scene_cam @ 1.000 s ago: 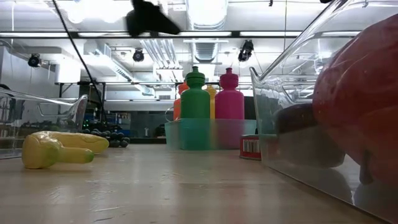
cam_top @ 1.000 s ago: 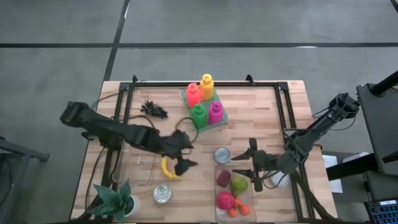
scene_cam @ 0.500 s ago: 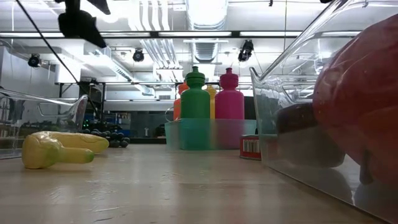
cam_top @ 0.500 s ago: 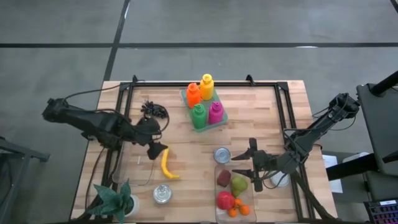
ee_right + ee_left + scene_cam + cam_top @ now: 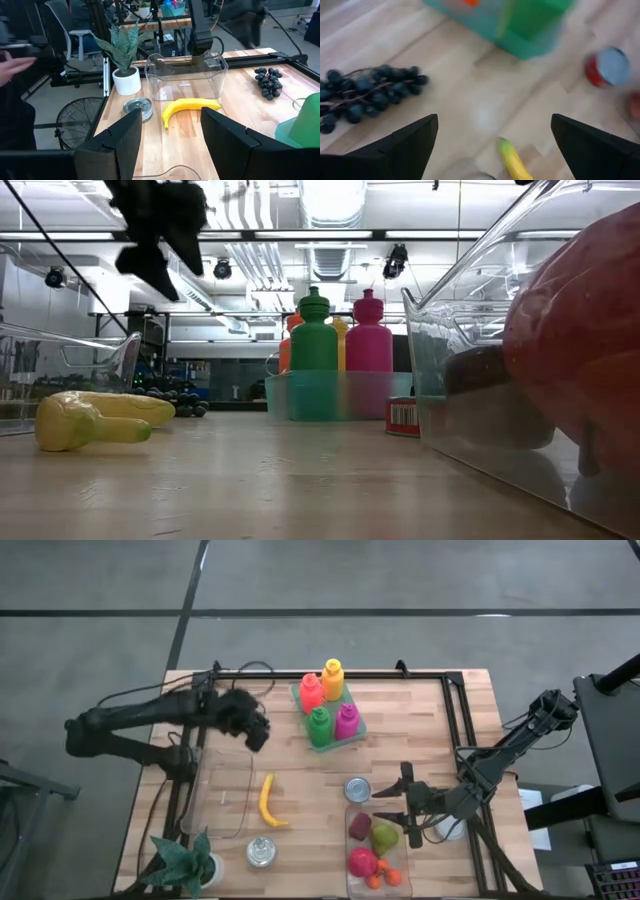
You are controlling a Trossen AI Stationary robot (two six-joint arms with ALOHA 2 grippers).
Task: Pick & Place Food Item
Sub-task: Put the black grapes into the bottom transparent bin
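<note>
A yellow banana (image 5: 267, 800) lies flat on the wooden table, beside an empty clear bin (image 5: 225, 790). It also shows in the low view as banana (image 5: 90, 420). My left gripper (image 5: 254, 734) hovers open at the far left, above a bunch of dark grapes (image 5: 365, 92) which it hides in the high view. Its fingers are wide apart and hold nothing. My right gripper (image 5: 380, 805) waits open and level at the near right, by a clear bin of fruit (image 5: 375, 875).
Four coloured bottles stand in a teal tray (image 5: 333, 708) at the far middle. A tin can (image 5: 357, 789) stands by the fruit bin, and another can (image 5: 261, 852) and a potted plant (image 5: 190, 860) stand at the near left. A person's hand (image 5: 15, 62) shows beyond the table.
My left gripper has swung from above the banana toward the table's left and then toward its far edge, ending over the grapes. It turned as it went and stayed open. The banana has stayed where it was.
</note>
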